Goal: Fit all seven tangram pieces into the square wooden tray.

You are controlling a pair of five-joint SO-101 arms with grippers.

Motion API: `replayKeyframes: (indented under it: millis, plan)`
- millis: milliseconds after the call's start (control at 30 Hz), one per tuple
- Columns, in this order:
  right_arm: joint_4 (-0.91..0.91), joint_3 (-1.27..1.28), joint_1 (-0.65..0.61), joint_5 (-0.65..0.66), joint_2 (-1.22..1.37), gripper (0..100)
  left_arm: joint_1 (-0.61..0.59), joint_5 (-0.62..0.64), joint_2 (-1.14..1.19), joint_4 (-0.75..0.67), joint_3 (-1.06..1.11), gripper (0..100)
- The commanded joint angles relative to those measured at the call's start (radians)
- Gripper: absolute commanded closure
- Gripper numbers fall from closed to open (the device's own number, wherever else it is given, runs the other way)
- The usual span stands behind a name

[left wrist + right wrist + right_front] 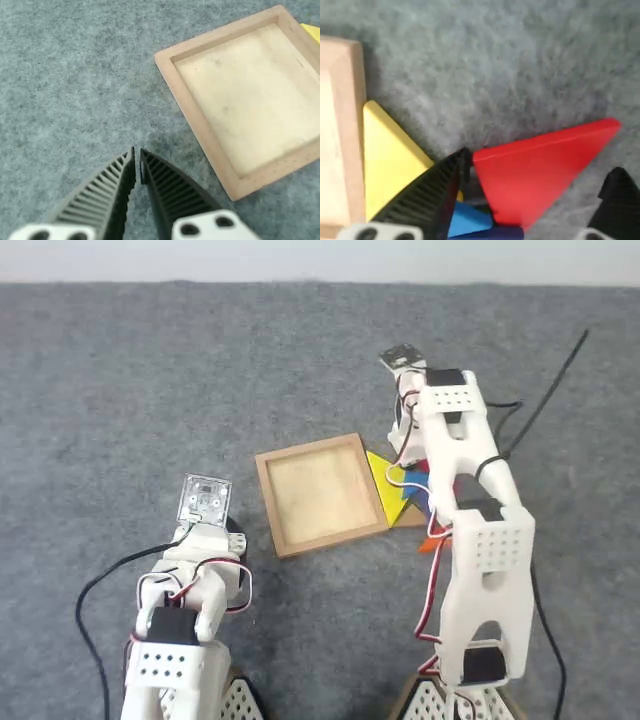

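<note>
The square wooden tray [320, 495] lies empty in the middle of the grey carpet; its rim [182, 95] is just beyond my left gripper [137, 152], which is shut on nothing above bare carpet. A yellow triangle [385, 490] lies against the tray's right side. My right gripper [540, 162] is open and straddles a red triangle [535, 175]: one finger [437, 190] touches its edge, the other finger [617, 192] stands apart from it. The yellow triangle [387, 160] and a blue piece [467, 220] lie beside that finger. Blue, red and orange pieces [428, 530] are partly hidden under the right arm.
The right arm [470, 500] stretches over the pile of pieces to the right of the tray. The left arm [190, 580] sits at the lower left, short of the tray. Open carpet lies behind and left of the tray.
</note>
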Motion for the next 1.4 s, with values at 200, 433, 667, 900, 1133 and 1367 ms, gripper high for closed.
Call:
replayKeyframes:
  millis: [200, 433, 667, 900, 1133, 1367]
  plan:
    - [0.065, -0.052, 0.101, -0.014, 0.028, 75.7, -0.005, 0.005, -0.012, 0.002, -0.008, 99]
    - [0.130, -0.054, 0.108, -0.012, 0.019, 80.0, -0.005, 0.005, -0.012, 0.002, -0.008, 99]
    - [0.130, -0.054, 0.206, -0.048, -0.015, 80.1, -0.005, 0.005, -0.012, 0.002, -0.008, 99]
    - [0.145, -0.054, 0.166, -0.078, -0.079, 80.0, -0.005, 0.005, -0.012, 0.002, -0.008, 99]
    - [0.130, -0.055, 0.102, -0.184, -0.110, 65.1, -0.005, 0.005, -0.012, 0.002, -0.008, 99]
    - [0.096, -0.129, 0.093, -0.298, -0.071, 66.2, -0.005, 0.005, -0.012, 0.002, -0.008, 99]
